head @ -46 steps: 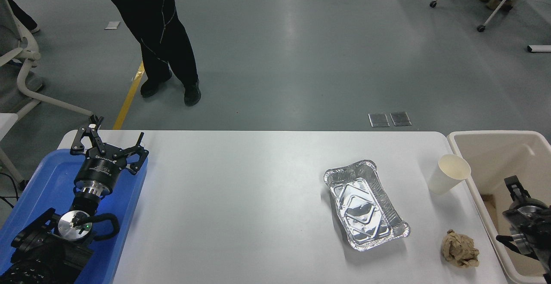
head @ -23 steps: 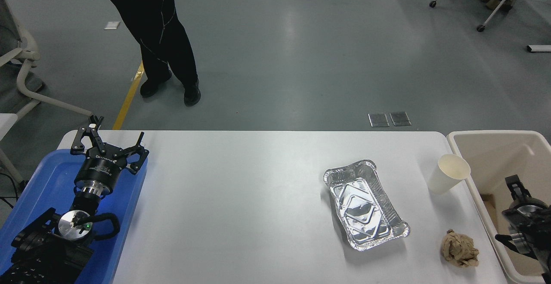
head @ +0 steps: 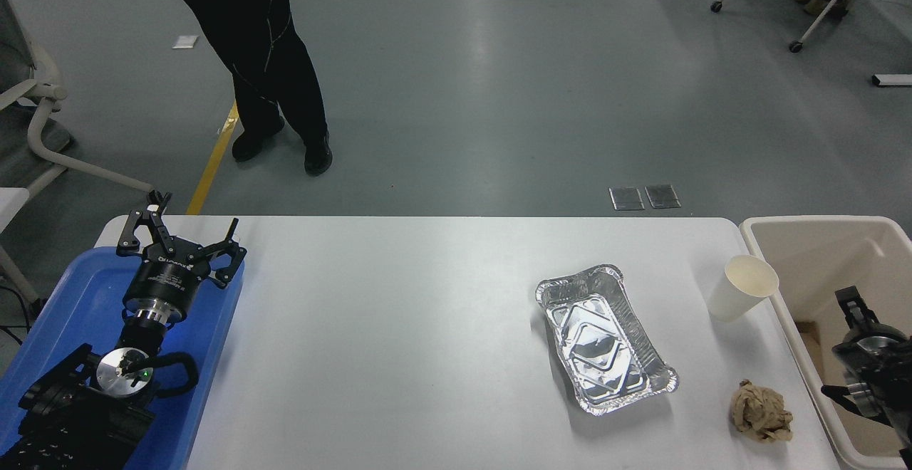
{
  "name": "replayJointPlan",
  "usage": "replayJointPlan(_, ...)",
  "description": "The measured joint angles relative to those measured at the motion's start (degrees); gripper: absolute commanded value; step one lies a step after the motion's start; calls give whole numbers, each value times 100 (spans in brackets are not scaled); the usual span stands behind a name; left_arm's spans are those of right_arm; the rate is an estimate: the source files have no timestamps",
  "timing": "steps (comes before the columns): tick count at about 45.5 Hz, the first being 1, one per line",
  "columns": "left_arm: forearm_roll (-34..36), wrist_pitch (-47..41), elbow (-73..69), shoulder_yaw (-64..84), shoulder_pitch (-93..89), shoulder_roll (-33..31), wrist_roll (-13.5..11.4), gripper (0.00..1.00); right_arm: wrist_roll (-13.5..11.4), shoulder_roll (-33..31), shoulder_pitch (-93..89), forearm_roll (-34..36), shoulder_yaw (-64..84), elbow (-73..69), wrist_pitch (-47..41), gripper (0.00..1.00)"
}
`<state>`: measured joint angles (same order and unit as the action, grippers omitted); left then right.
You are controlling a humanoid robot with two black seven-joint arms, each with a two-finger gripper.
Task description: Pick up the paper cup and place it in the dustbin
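The white paper cup stands upright on the white table near its right edge, just left of the dustbin's rim. The cream-beige dustbin stands off the table's right end. My right gripper hangs over the inside of the dustbin at the picture's right edge, to the right of the cup and nearer the camera, apart from it. It is partly cut off by the picture's edge. My left gripper is parked at the lower left over the blue tray, open and empty.
A silver foil tray lies left of the cup. A crumpled brown paper ball lies near the front right corner. A blue plastic tray sits at the table's left end. A person stands beyond the far left.
Nothing on the table has moved. My right arm has shifted only very slightly over the dustbin.
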<state>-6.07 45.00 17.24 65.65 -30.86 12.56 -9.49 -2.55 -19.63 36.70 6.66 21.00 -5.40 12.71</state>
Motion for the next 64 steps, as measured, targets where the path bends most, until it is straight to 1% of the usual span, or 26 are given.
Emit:
replayJointPlan(12, 0, 0, -1, 0, 0, 0, -1, 99, 0, -299, 324, -21, 512, -312, -111, 100)
replayJointPlan(18, 0, 0, -2, -2, 5, 1, -1, 99, 1, -690, 915, -28, 867, -1074, -152, 100)
replayJointPlan(22, 1, 0, -2, -15, 5, 2, -1, 99, -6, -917, 1488, -27, 1313, -1680, -208, 100)
replayJointPlan(24, 5, 0, -2, -21, 3, 4, -1, 99, -7, -1033, 2039, -29, 1789, -2141, -293, 100)
replayJointPlan(31, 8, 0, -1, -28, -5, 6, 0, 99, -6, -1077, 3339, -34, 2960, -3049, -693, 100)
replayJointPlan(38, 8, 0, -2, -31, -4, 8, 6, 99, -10, -827, 4603, -124, 3906, -3923, -1320, 100)
replayJointPlan(47, 8, 0, -2, -34, 1, 11, 6, 99, -3, -203, 6027, -218, 4648, -5035, -2284, 100)
replayJointPlan(57, 9, 0, 3, -40, 0, 16, 13, 99, 14, 530, 7459, -243, 4959, -6399, -3041, 100)
replayJointPlan(64, 9, 0, 5, -42, 0, 17, 20, 99, 17, 826, 8559, -210, 5019, -7396, -3442, 100)
